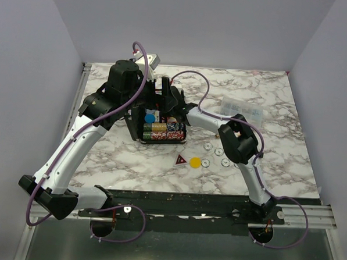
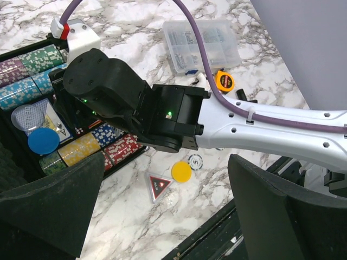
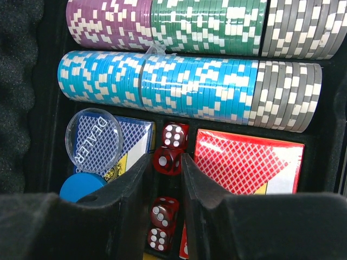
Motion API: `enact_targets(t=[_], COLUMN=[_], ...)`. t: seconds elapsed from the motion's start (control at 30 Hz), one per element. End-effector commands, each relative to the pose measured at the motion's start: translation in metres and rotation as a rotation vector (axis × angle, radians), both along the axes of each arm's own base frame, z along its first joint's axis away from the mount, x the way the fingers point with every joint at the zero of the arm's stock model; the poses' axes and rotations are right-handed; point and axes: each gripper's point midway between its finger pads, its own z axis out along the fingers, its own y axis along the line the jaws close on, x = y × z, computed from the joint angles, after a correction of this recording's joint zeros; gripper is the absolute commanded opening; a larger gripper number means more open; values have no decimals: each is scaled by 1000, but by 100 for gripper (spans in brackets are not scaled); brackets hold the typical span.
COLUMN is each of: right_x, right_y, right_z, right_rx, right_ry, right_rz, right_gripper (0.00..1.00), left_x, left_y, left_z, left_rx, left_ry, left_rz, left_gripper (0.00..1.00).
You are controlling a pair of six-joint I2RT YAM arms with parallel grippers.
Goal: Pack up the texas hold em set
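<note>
Red die (image 3: 168, 161) pinched in nearly closed right gripper (image 3: 166, 157), inside black case (image 3: 19, 108), left gripper (image 2: 165, 162) wide open, holding nothing.

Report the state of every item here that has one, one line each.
case: open
left gripper: open, empty
right gripper: narrowed around red dice, grip unclear
clear plastic box: lid shut
yellow disc: on table, unpacked
red triangle: on table, unpacked
white buttons: on table, unpacked
blue disc: inside case
</note>
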Motion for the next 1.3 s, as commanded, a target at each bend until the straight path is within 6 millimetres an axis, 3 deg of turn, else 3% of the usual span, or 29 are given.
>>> enact_targets(t=[0.0, 0.23, 0.37, 0.63, 0.77, 1.0, 1.2, 1.27], right_x=[-13, -6, -10, -5, -2, 2, -24, -41], right_y=[-23, -35, -41, -27, -13, -8, -37, -60], right_z=[-49, -39, -38, -27, 3, 64, 108, 107], right_rx=[-152, -194, -198, -149, -73, 19, 59, 61], right_ry=[79, 45, 52, 39, 6, -58, -80, -51], right_rz=[-28, -92, -105, -75, -33, -23, -42, -60], right_gripper=[31, 15, 15, 11, 27, 27, 31, 33], left_x=[-2, -2, -2, -2, -2, -4, -8, -9], left_y=[-6, -6, -6, -6, -6, -3, 2, 0], left_z=[0, -1, -1, -2, -1, 4, 12, 12], left_rx=[-16, -14, -13, -12, -13, -15, -19, -24], left_ry=[2, 3, 2, 3, 2, -12, -41, -44], left_rz=[-26, -26, -26, -24, -25, -20, -13, -21], left_gripper=[95, 95, 95, 95, 95, 95, 95, 96])
